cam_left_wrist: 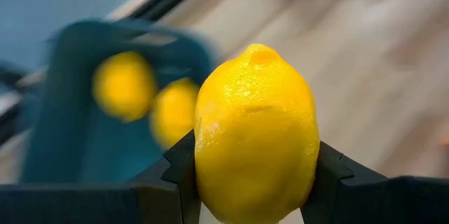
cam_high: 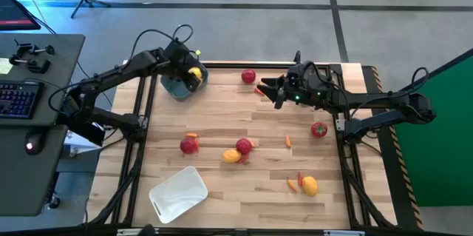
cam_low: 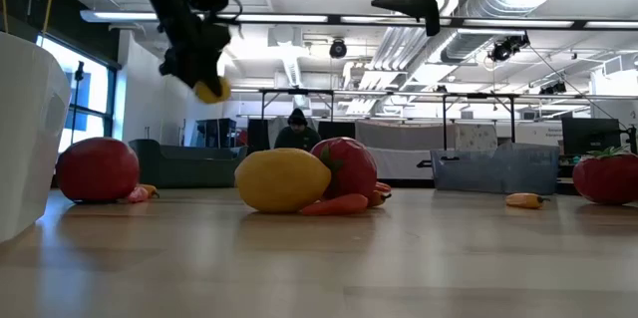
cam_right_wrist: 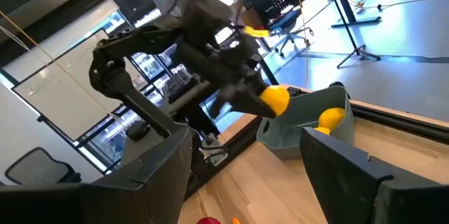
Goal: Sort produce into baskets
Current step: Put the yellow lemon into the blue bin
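Observation:
My left gripper (cam_high: 194, 74) is at the table's far left, shut on a yellow lemon (cam_left_wrist: 256, 133) above the blue-grey basket (cam_high: 177, 86). Two more lemons (cam_left_wrist: 125, 83) lie in that basket. My right gripper (cam_high: 266, 88) hangs open and level over the far middle, pointing toward the left arm, with nothing between its fingers (cam_right_wrist: 351, 168). Red fruits (cam_high: 248, 77), (cam_high: 318, 129), (cam_high: 189, 145), (cam_high: 244, 146), two lemons (cam_high: 231, 156), (cam_high: 309, 186) and small orange pepper pieces (cam_high: 287, 141) lie on the table. A white basket (cam_high: 178, 193) stands near the front left. My left gripper pinches the lemon between its two fingers (cam_left_wrist: 179, 175), one on each of its long sides (cam_left_wrist: 309, 175). The fingers slant downward from above. The lemon is lifted clear, one pointed end (cam_left_wrist: 261, 54) facing away from the gripper, over the blue-grey basket.
A desk with a keyboard (cam_high: 18, 99) stands left of the table. A green screen (cam_high: 443, 132) stands to the right. Bare wood shows across the table's middle (cam_high: 244, 114) and near the front edge. A person sits in the room beyond (cam_low: 296, 131).

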`<state>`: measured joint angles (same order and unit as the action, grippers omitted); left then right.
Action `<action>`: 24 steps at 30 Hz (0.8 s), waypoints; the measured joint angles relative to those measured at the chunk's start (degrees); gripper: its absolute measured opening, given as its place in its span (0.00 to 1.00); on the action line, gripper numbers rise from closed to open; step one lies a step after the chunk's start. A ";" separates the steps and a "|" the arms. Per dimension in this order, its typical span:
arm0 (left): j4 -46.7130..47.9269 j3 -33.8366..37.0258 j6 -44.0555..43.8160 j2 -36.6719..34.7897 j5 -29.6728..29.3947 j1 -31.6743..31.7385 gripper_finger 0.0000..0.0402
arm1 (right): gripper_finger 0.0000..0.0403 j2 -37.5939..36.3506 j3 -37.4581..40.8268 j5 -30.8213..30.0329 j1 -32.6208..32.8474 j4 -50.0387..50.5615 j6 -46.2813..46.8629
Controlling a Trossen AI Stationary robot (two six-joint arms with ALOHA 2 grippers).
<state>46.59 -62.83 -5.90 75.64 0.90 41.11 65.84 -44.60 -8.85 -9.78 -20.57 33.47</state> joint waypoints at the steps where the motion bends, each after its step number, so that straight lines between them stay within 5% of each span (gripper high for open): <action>1: 0.99 0.00 1.54 0.67 -0.89 1.37 0.37 | 0.63 0.00 -0.02 0.00 0.00 -0.66 0.00; 12: 3.08 0.02 12.57 11.51 -2.99 13.71 0.36 | 0.63 -0.02 -0.02 0.03 0.01 -2.83 1.51; 24: 3.34 0.02 18.51 18.23 -6.22 15.67 0.39 | 0.63 -0.02 -0.02 0.01 0.48 -3.66 2.24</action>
<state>49.93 -62.81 12.61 93.88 -5.32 56.77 65.82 -44.62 -8.84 -9.30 -24.23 35.71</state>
